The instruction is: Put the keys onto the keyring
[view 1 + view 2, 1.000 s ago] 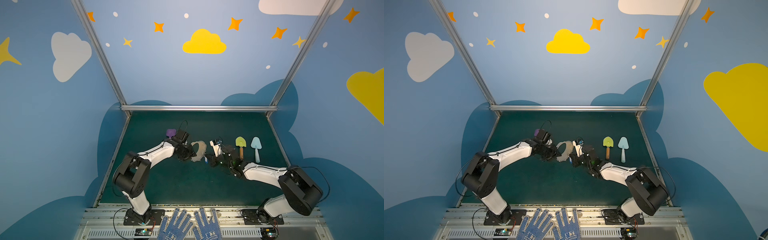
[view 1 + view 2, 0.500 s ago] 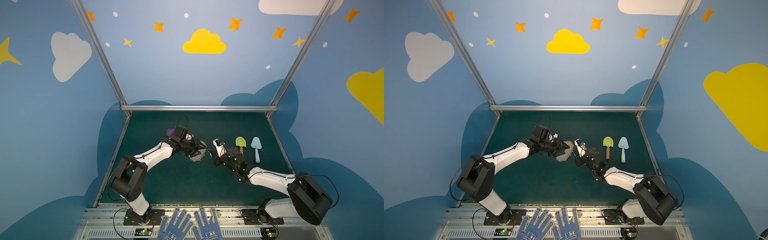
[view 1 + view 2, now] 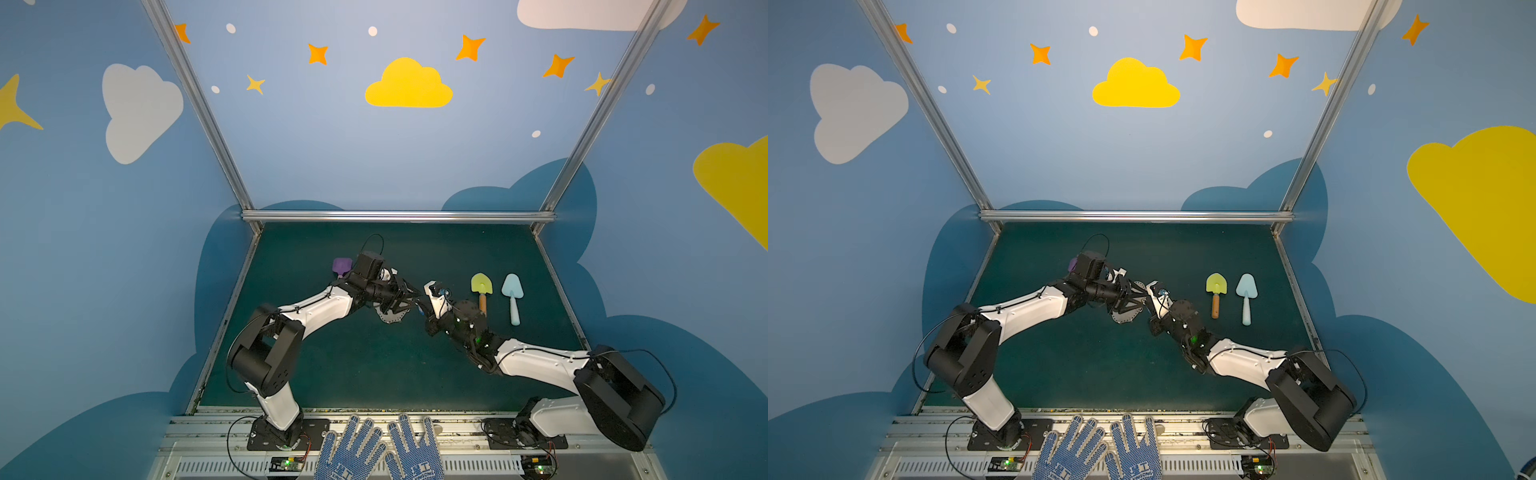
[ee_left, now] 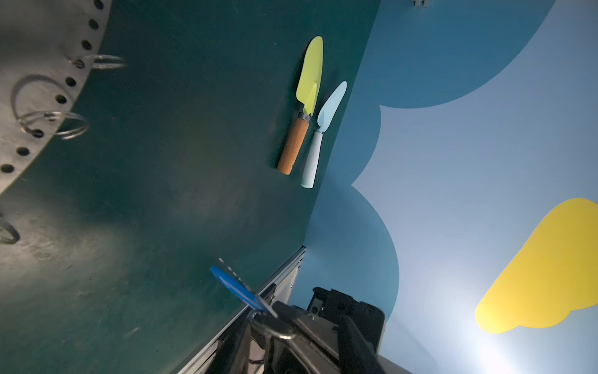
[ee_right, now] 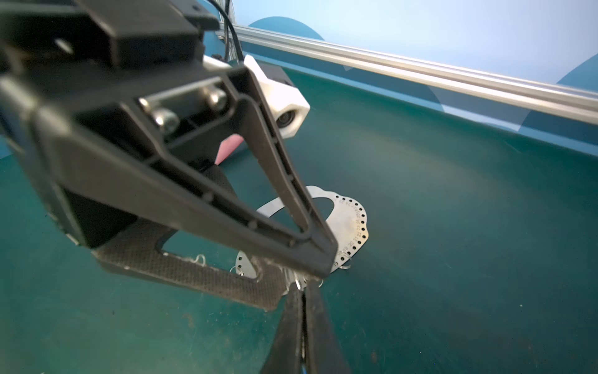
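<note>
The green mat (image 3: 374,374) carries both arms, whose tips meet near its middle. A yellow-green shovel (image 3: 481,285) and a pale blue shovel (image 3: 512,291) lie side by side to the right, and a purple shovel (image 3: 341,264) lies behind the left wrist. The left gripper (image 3: 1144,298) is above the flat-lying keyring (image 5: 352,220), near its holed edge. The right gripper (image 5: 302,291), pinched tight on the keys (image 4: 238,288), has its tip at that edge. Since a second ago the left gripper has moved toward the right one, and the keyring now shows mostly beneath its fingers.
</note>
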You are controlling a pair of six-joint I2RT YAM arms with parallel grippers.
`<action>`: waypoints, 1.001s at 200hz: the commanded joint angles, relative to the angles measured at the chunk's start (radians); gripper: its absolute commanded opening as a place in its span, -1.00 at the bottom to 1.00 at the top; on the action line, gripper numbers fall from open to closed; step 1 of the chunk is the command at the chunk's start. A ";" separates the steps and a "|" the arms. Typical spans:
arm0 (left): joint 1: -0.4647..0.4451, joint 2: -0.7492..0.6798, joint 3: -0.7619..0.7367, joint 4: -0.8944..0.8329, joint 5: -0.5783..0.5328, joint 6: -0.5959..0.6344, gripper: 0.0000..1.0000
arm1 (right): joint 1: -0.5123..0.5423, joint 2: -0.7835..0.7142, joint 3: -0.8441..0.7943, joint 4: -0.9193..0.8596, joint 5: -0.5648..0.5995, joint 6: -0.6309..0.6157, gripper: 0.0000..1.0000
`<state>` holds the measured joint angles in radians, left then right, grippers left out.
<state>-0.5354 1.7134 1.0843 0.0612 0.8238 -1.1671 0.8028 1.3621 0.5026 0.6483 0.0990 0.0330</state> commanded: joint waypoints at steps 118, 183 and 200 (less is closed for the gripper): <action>0.022 -0.005 -0.005 0.006 -0.011 0.001 -0.66 | 0.065 -0.074 -0.050 0.056 -0.024 -0.079 -1.00; 0.027 -0.016 -0.017 0.002 -0.017 0.004 -0.61 | 0.064 -0.076 -0.053 0.057 -0.033 -0.062 -1.00; 0.032 -0.024 -0.021 -0.003 -0.028 0.007 -0.52 | 0.064 -0.083 -0.048 0.047 -0.014 -0.052 -1.00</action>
<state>-0.5175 1.7130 1.0698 0.0452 0.8291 -1.1820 0.8455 1.3102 0.4522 0.6819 0.1246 -0.0334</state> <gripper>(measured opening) 0.225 0.055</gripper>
